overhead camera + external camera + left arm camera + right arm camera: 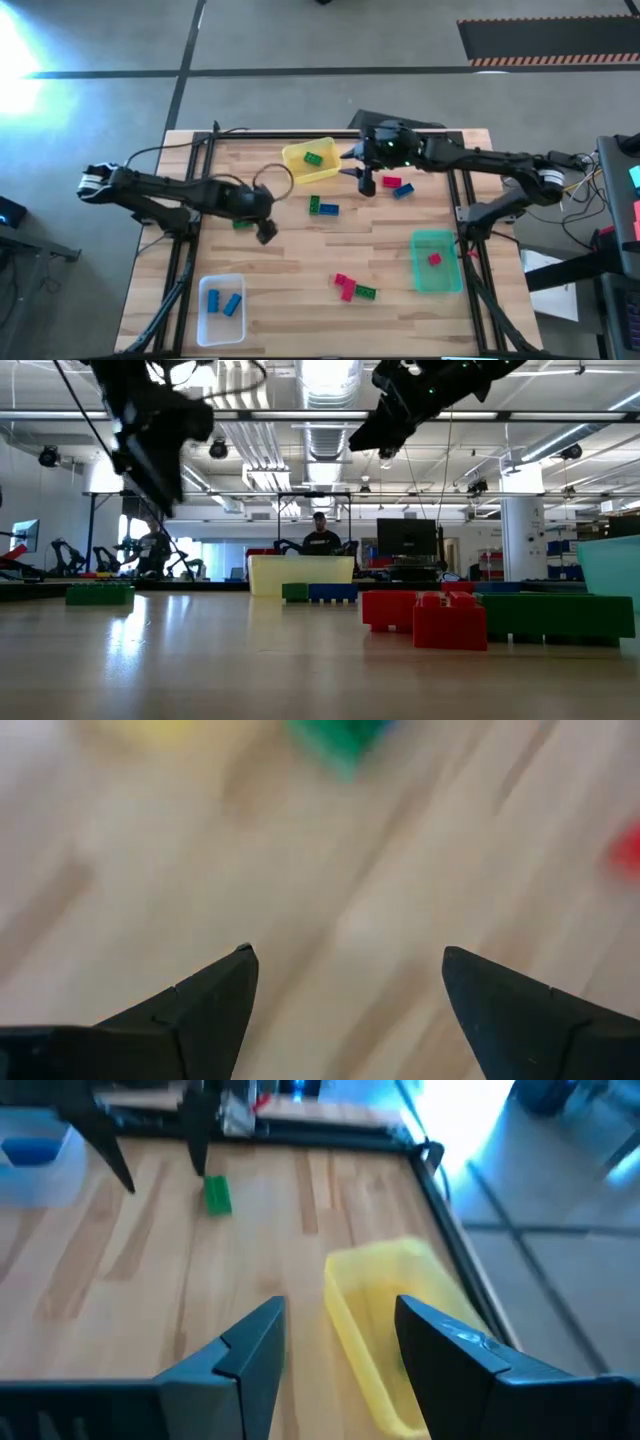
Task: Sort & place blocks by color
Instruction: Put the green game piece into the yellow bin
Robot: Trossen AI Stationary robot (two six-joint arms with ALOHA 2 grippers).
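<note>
Three bins stand on the surface (300, 260): one bin (310, 161) at the far middle with a block (313, 157) in it, one (222, 308) at the near left holding two blocks (222, 301), one (436, 262) at the right holding one block (434, 259). A pair of blocks (322, 207) lies at the middle, a cluster (353, 288) near of it. The right end effector (364, 172) hangs between the far bin and two more blocks (397, 187).

A wooden table (300, 260) is framed by black rails. A yellow bin (310, 161) is set near its far edge, a clear bin (221, 308) at the near left corner, and a translucent green bin (436, 262) toward the right. A person (320, 538) is seen beyond the table.
</note>
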